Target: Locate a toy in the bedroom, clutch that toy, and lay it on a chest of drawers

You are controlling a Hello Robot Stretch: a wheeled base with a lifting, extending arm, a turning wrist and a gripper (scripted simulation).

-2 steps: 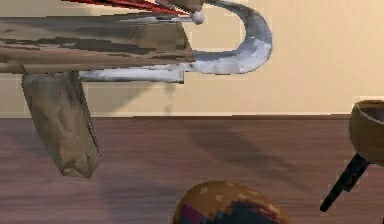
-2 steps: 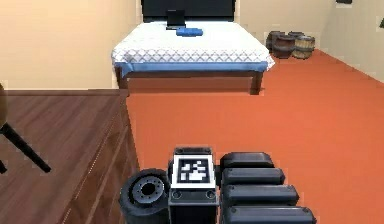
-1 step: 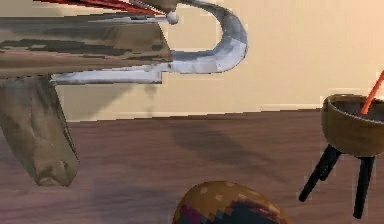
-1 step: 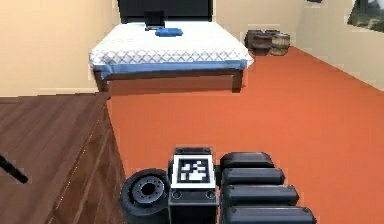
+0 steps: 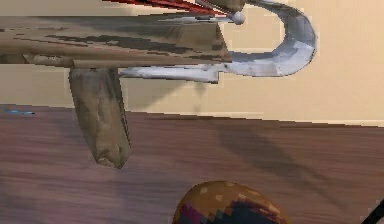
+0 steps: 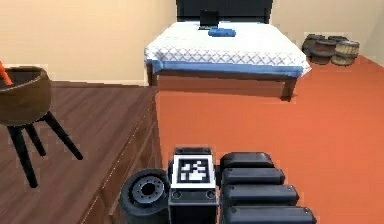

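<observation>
A rounded brown thing with pale dots and a blue-red patch (image 5: 228, 206) pokes up at the forward view's bottom edge, against the dark wood top of the chest of drawers. In the arm side view a small blue thing (image 6: 222, 32) lies on the bed (image 6: 225, 55) near the dark headboard (image 6: 222, 10), with a small dark object (image 6: 210, 18) behind it. The arm's stacked dark blocks (image 6: 258, 190) and one white marker square (image 6: 193, 170) sit at the bottom edge. Left of the marker is the gripper's dark round body (image 6: 145, 196). Its far end is not clear, so I cannot tell whether it holds anything.
A worn wooden tabletop (image 5: 110, 40) on a thick leg (image 5: 102, 115) fills the forward view's upper left, beside a curved silvery piece (image 5: 285, 50). A brown bowl on dark legs (image 6: 25, 100) stands on the wood top of the chest of drawers. Orange carpet (image 6: 320, 130) spreads past the bed. Barrels (image 6: 330, 48) sit far right.
</observation>
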